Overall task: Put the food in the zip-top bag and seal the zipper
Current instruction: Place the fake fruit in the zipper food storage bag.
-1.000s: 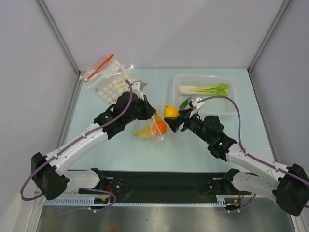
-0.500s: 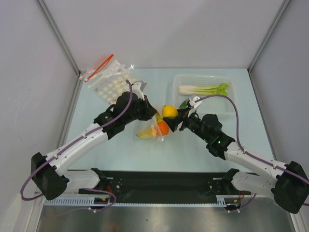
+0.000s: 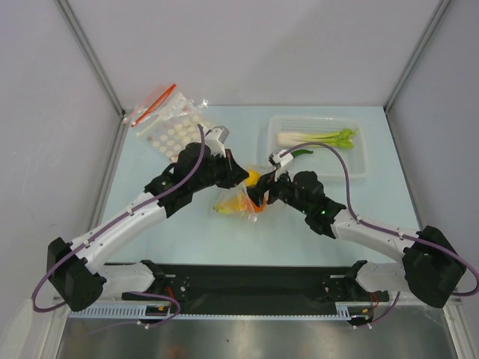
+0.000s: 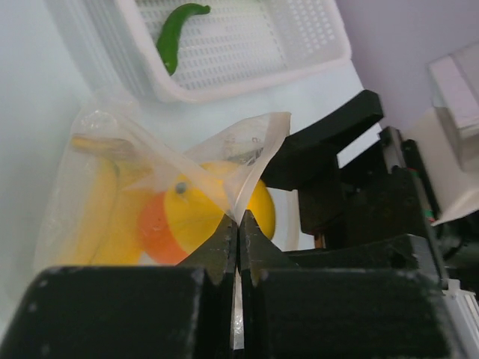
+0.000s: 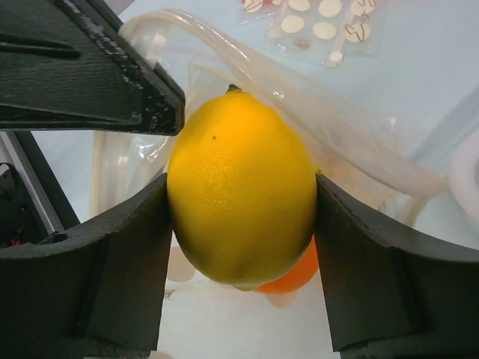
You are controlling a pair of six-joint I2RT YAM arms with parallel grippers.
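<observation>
Centre of bench (image 3: 299,239): zip-top bag (image 4: 239,146), banana (image 4: 97,209) and orange (image 4: 153,228) inside.
Left hand (image 4: 238,228): pinched together on the bag's upper lip, lifting it so the mouth gapes.
Right hand (image 5: 241,196): clamped on lemon (image 5: 239,157), entering from 3 o'clock, seemingly part-way in.
Mesh basket (image 3: 359,161), 1 o'clock: leek (image 3: 310,139) and green vegetable (image 4: 176,34) wait.

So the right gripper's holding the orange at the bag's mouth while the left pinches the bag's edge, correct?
No: the right gripper holds the lemon, clear in the right wrist view. The left gripper does pinch the edge of the zip-top bag.
</observation>
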